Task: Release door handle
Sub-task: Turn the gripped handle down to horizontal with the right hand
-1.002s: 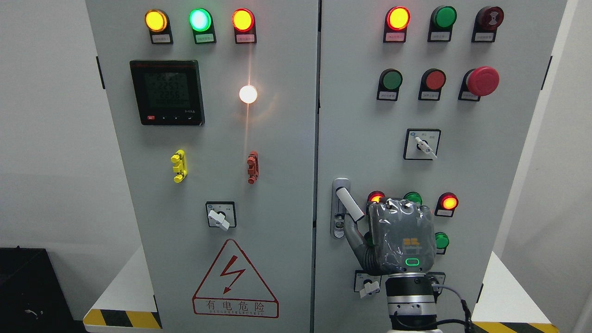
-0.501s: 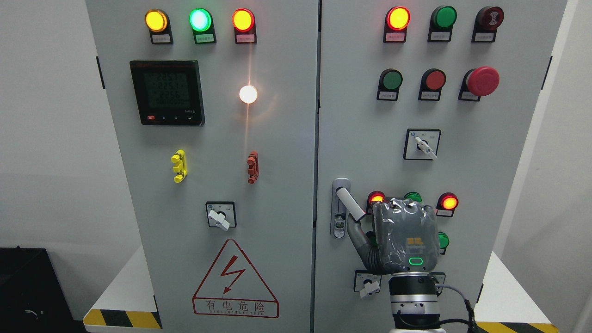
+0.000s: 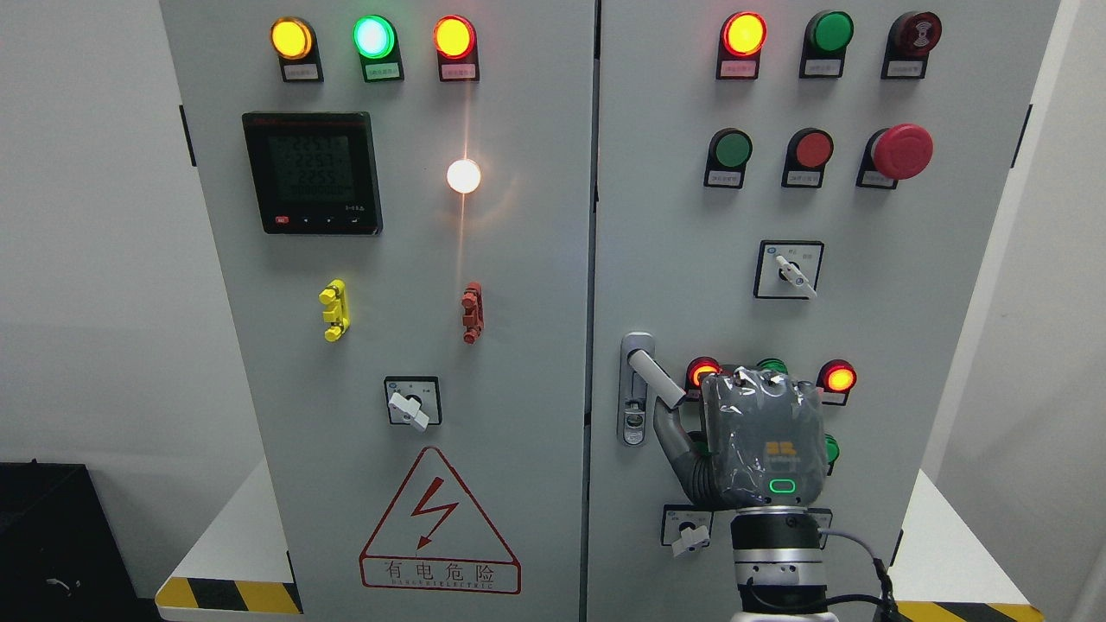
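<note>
Where the door handle (image 3: 654, 377) sits on the right cabinet door (image 3: 691, 216), just right of the seam between the two doors, it projects from a grey lock plate (image 3: 635, 389) as a short pale lever. Its long axis runs diagonally, from the pivot at upper left down to a free tip at lower right.

From the right hand (image 3: 760, 436), the handle lies up and to the left. The hand's arm enters at the bottom edge right of centre, so this is the nearer and only hand available; the left hand is not in view.

The hand presents its wrapped grey back to the camera. The four fingers are hidden behind it, so their degree of opening cannot be determined. One digit, apparently the thumb (image 3: 670, 432), extends up and left from the palm, and its tip lies just below the free end of the lever. That tip appears to touch the lever. Nothing visible wraps around the lever, but the thumb is judged to be still engaged with it, swinging it out.

Around the hand, lit red indicator lamps (image 3: 702, 371) and green lamps (image 3: 772, 366) sit on the door face, partly covered by the knuckles. A small rotary switch (image 3: 689, 531) lies below left of the palm.

The release is judged to call for motion up and right, pushing the lever tip with the thumb.
</note>
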